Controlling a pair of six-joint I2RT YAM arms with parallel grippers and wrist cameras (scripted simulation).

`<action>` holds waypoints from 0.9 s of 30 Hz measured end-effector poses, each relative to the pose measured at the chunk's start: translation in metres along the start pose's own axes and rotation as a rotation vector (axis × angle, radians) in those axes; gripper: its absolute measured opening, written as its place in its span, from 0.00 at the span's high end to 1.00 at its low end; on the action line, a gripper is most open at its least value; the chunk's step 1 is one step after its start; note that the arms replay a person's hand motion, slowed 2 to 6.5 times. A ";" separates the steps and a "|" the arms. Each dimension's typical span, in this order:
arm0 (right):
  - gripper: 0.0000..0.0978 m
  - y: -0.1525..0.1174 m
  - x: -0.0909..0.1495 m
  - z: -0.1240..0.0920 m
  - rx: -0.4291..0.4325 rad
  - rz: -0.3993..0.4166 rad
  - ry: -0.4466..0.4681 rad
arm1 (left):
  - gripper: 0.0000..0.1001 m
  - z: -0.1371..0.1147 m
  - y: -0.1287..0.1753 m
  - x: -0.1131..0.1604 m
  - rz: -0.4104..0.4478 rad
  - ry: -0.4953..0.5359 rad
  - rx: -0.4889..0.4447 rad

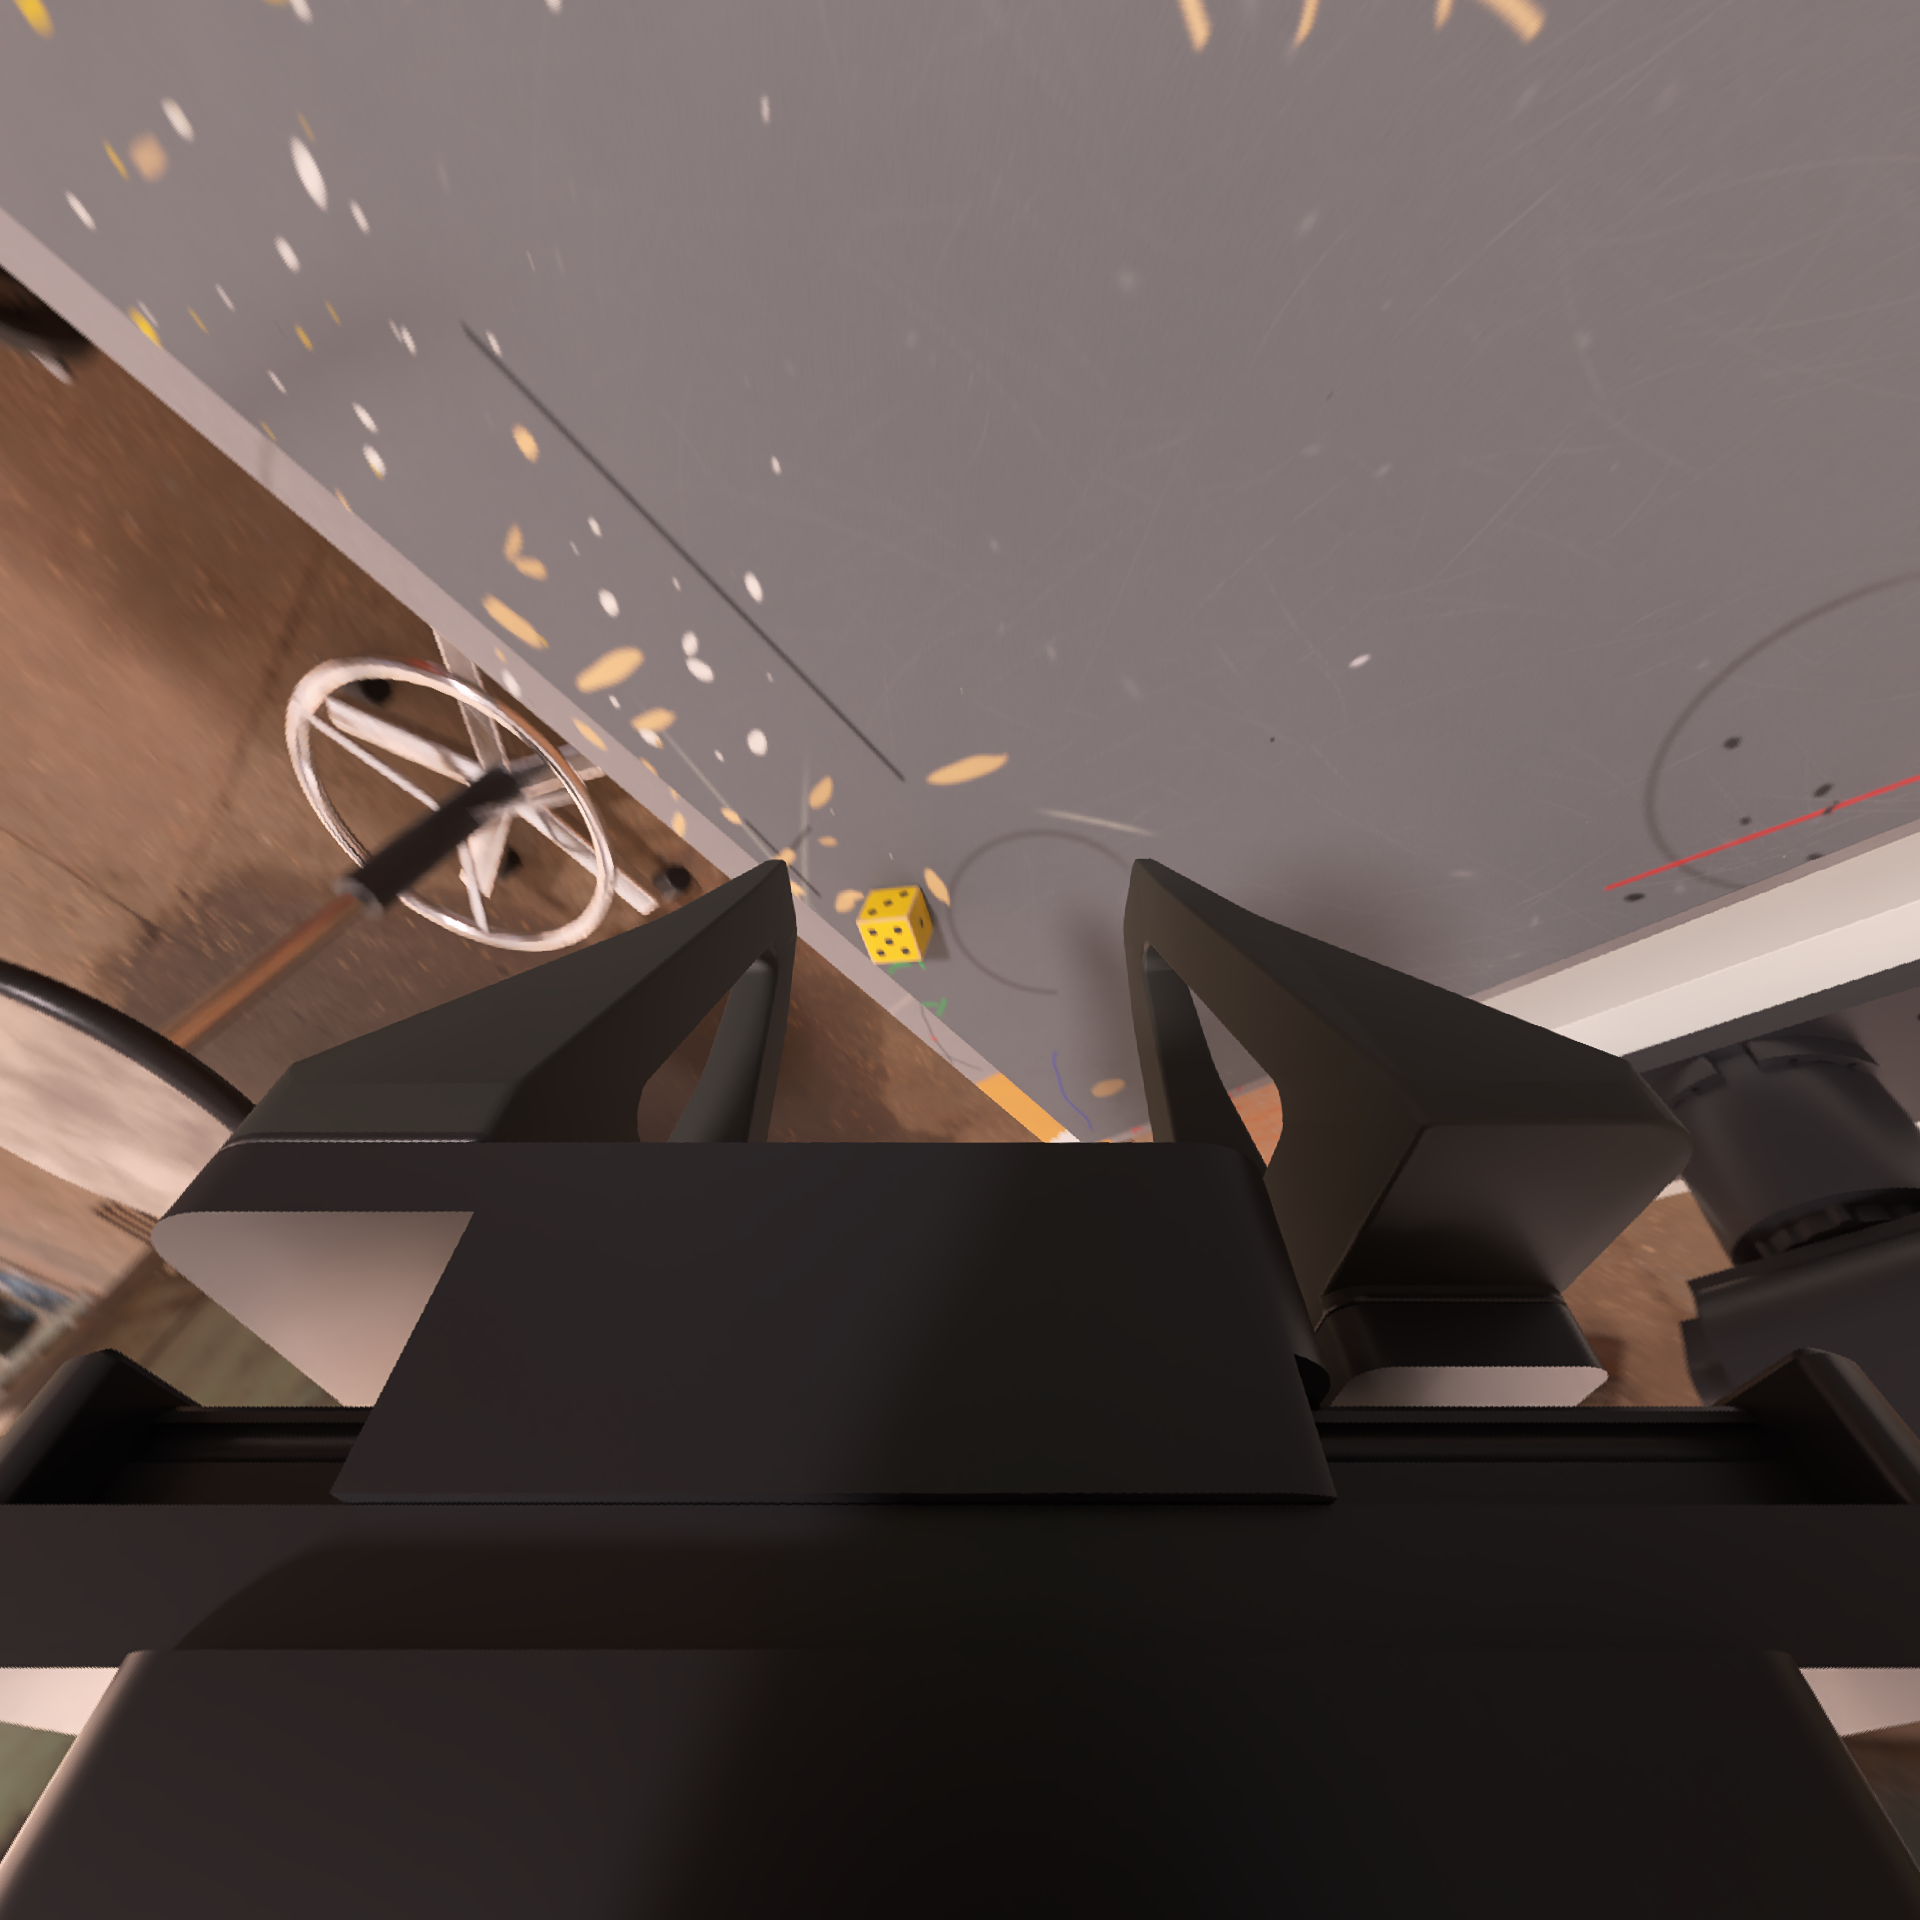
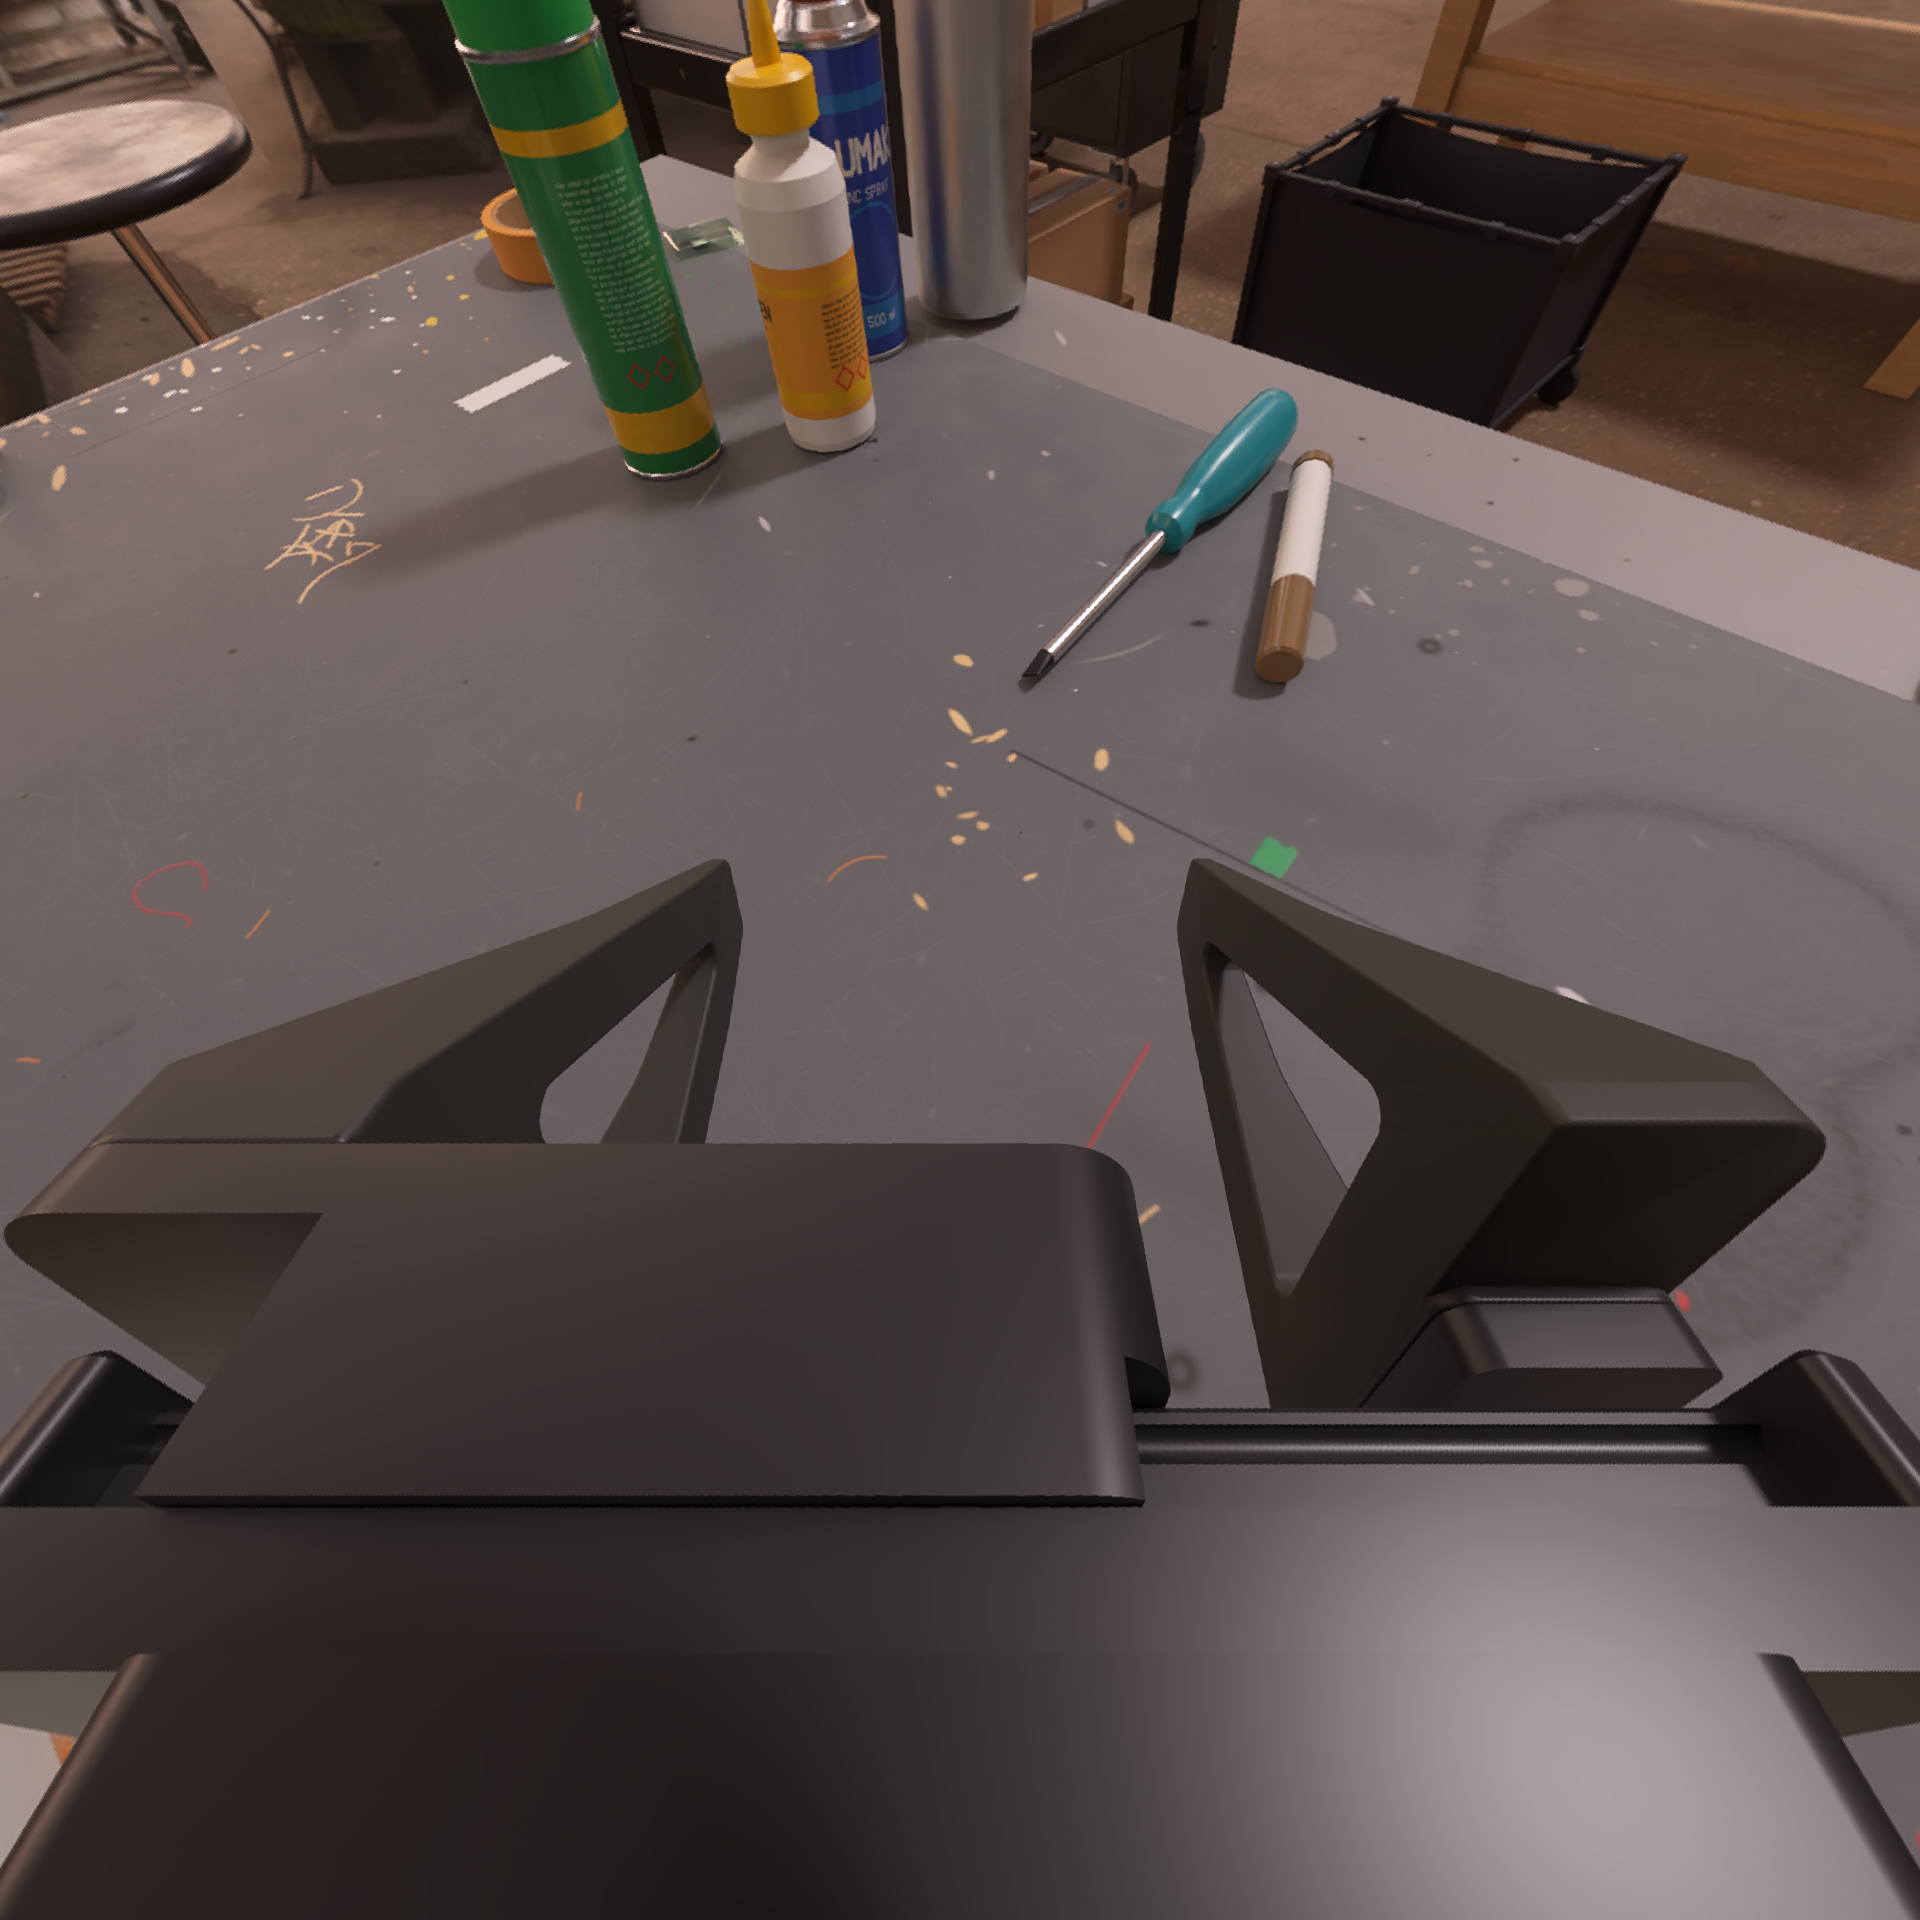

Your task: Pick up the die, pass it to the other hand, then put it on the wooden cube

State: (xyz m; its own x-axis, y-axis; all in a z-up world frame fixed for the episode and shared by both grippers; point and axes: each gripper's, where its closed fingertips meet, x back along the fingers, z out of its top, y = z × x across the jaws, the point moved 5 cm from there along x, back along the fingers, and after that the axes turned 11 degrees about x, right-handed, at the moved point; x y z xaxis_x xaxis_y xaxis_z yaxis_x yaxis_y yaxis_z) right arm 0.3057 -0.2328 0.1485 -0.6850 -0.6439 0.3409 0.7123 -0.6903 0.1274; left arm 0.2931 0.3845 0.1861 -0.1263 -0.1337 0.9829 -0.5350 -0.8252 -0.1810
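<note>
A small yellow die (image 1: 895, 923) with black pips sits on the grey table (image 1: 1143, 416), close to its edge, in the left wrist view. My left gripper (image 1: 961, 883) is open and empty; the die shows far off between its fingertips, nearer the left finger. My right gripper (image 2: 956, 883) is open and empty above the grey table (image 2: 520, 727). The wooden cube is in neither view, and the die does not show in the right wrist view.
A green spray can (image 2: 592, 239), a white and yellow glue bottle (image 2: 800, 281), a blue can (image 2: 862, 177) and a metal cylinder (image 2: 961, 156) stand at the back. A teal screwdriver (image 2: 1195, 509) and a brown marker (image 2: 1294, 566) lie nearby. A stool (image 1: 447, 805) stands beyond the table edge.
</note>
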 end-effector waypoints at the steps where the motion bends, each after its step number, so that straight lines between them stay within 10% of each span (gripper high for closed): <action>1: 0.26 -0.001 -0.002 -0.001 -0.001 0.006 0.001 | 0.46 -0.002 -0.001 -0.004 -0.001 -0.032 0.026; 27: 0.28 0.000 -0.010 -0.018 -0.024 0.061 0.037 | 0.50 -0.031 -0.031 -0.076 -0.006 -0.407 0.195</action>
State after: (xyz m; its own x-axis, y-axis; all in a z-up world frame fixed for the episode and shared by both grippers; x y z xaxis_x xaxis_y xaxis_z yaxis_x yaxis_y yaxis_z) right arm 0.3094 -0.2323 0.1287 -0.6462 -0.6964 0.3123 0.7491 -0.6570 0.0850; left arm 0.2938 0.4370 0.1159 0.2359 -0.3015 0.9238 -0.3625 -0.9093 -0.2043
